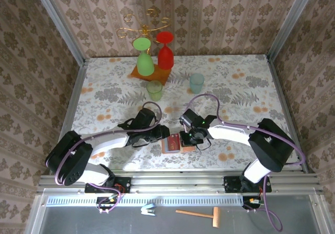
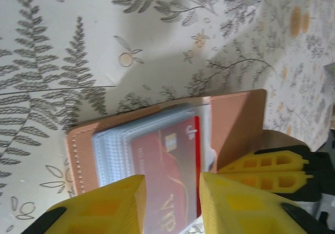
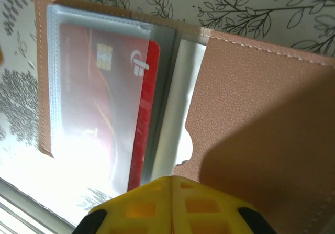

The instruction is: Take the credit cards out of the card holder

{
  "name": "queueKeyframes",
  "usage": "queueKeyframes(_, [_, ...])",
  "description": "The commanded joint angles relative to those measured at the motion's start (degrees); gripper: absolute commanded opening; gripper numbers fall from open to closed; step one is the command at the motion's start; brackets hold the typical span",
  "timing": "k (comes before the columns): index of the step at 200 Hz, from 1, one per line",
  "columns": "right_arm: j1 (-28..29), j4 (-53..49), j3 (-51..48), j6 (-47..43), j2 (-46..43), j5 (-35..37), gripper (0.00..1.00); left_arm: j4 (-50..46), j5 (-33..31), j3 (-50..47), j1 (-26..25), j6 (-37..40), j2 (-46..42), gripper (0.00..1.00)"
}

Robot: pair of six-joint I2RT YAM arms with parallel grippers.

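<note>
Card holder (image 3: 261,103) lies open on the flowered bench (image 1: 235,82), near its front edge and between both arms. Red credit cards (image 3: 99,92) sit in its clear sleeves. Left fingers (image 2: 104,208) stand narrowly apart over the top card, perhaps not touching it. Right fingers (image 3: 141,208) are closed together at the holder's right flap.

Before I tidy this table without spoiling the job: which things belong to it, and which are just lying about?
Job: card holder, credit cards.
Lying about: green goblet, red goblet, green cup, blue cup, mallet.
</note>
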Motion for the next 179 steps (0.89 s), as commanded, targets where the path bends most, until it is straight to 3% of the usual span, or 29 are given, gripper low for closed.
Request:
queueKeyframes(1, [-0.2, 3.4, -0.8, 5.5, 0.5, -1.8, 0.05, -0.1, -2.3, -1.9, -0.7, -1.7, 0.2, 0.31])
queueKeyframes(53, [-0.2, 6.1, -1.4, 7.0, 2.8, -4.1, 0.05, 3.2, -2.5, -4.4, -0.9, -2.9, 0.7, 0.32])
queueKeyframes(179, [0.0, 14.6, -2.0, 13.0, 6.2, -7.5, 0.04, 1.4, -0.4, -1.8, 1.8, -0.7, -1.3, 0.34])
